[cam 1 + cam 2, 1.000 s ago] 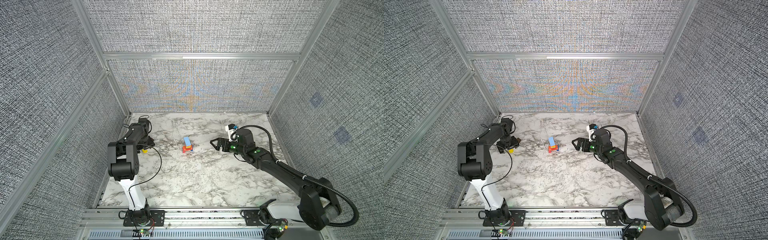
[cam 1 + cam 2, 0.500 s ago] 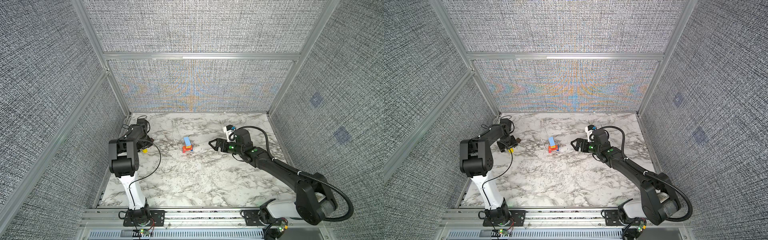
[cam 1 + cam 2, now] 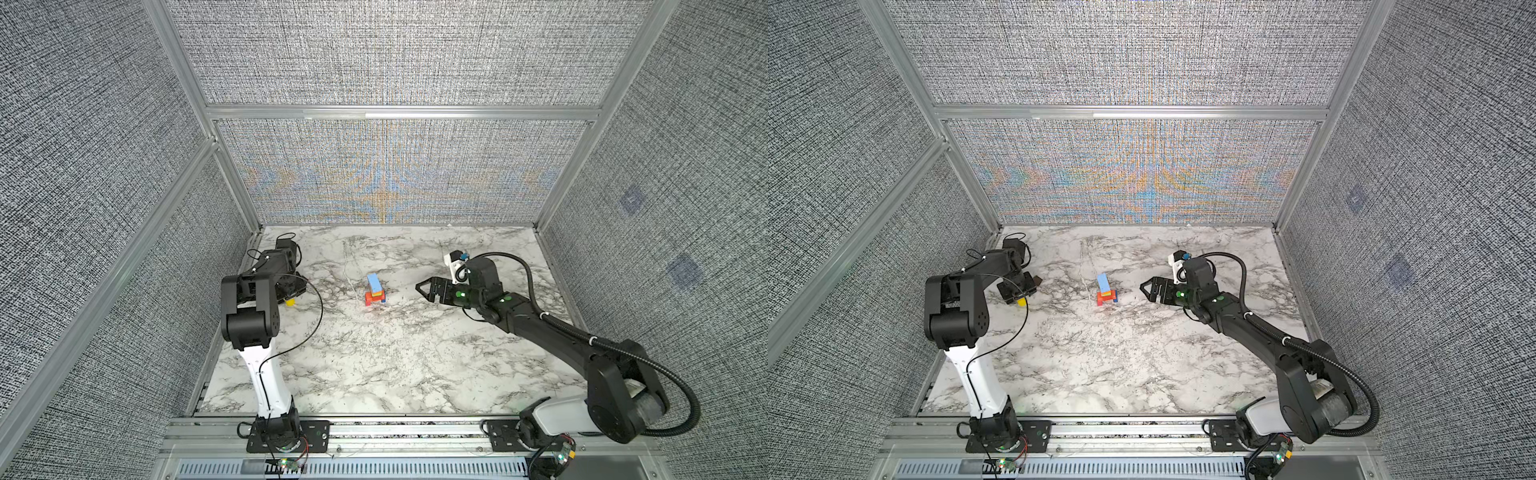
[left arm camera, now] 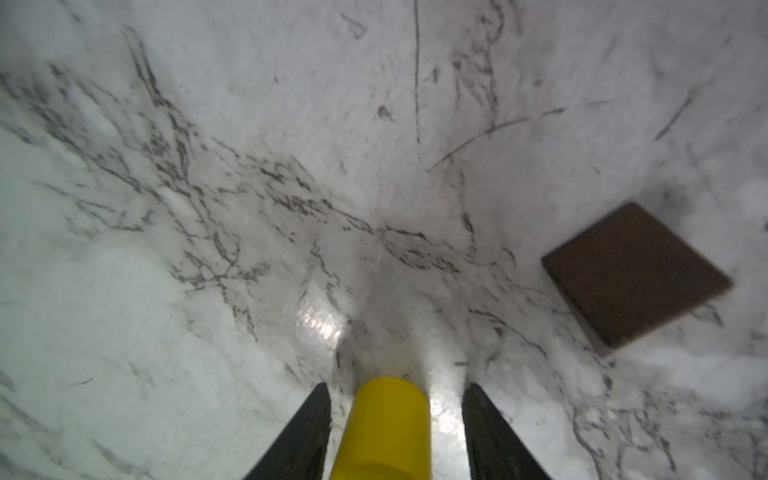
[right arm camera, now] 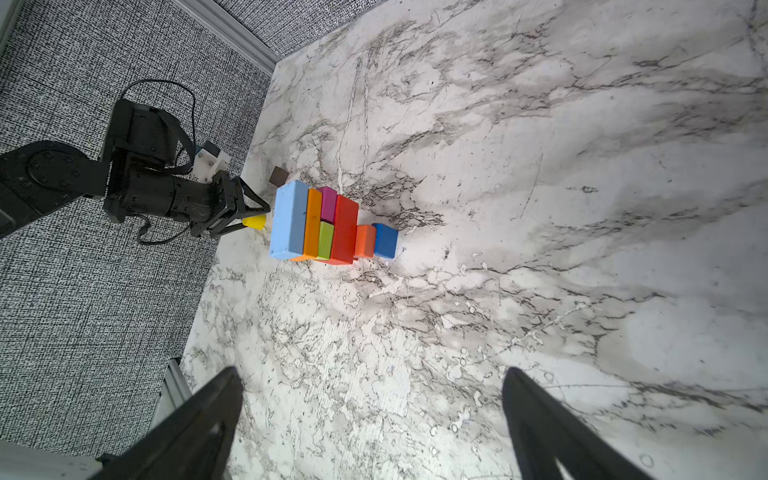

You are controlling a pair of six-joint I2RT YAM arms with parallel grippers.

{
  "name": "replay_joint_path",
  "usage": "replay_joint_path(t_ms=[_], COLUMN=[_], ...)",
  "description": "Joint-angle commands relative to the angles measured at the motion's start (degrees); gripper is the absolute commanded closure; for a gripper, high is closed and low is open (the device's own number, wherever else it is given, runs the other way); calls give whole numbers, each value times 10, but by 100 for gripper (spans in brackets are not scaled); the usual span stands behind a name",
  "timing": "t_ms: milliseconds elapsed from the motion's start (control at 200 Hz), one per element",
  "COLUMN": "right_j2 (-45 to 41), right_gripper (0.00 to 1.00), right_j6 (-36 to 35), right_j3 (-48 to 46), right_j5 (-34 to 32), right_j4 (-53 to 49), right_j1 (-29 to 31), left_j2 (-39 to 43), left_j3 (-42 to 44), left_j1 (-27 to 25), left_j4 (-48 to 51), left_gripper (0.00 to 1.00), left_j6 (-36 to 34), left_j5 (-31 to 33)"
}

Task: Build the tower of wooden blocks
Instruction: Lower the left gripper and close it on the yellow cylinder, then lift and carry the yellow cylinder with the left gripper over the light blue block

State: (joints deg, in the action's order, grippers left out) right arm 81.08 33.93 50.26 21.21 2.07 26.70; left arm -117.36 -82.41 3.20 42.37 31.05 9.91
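Pickup: left tool (image 4: pixel 397 388) straddles yellow cylinder (image 4: pixel 388 432), nine o'clock of tower (image 3: pixel 375 290), jaws narrow, ungripped; right tool (image 5: pixel 371 372) wide. Next: pinch squarely.

A white, grey-veined marble tabletop (image 3: pixel 374 353) is enclosed on three sides by grey woven panels (image 3: pixel 395 54) in an aluminium frame (image 3: pixel 399 112), with a rail (image 3: pixel 415 432) along the front edge and bluish patches (image 3: pixel 631 200) on one side panel.

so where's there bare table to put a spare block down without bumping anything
Widest bare table: the near half, between the front rail and the tower. Also free: the strip behind the tower, and the gap between tower and right tool. Crowded: left edge, where the left tool straddles the yellow block near the brown block.
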Motion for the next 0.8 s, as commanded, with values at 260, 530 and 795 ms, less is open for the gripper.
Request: replay_joint_path(t_ms=[260,530,795], right_j2=[0,3,11], right_gripper=[1,1,1], right_j6=[1,0,-1], right_j3=[7,10,13], right_j5=[4,4,8], right_j4=[12,10,7], right_j1=[5,6,6], left_j2=[25,28,55], left_j3=[27,21,14], left_j1=[1,1,1], left_j4=[-6,1,23], left_gripper=[50,64,67], left_j6=[0,-1,-12], left_j5=[-12,-11,-18])
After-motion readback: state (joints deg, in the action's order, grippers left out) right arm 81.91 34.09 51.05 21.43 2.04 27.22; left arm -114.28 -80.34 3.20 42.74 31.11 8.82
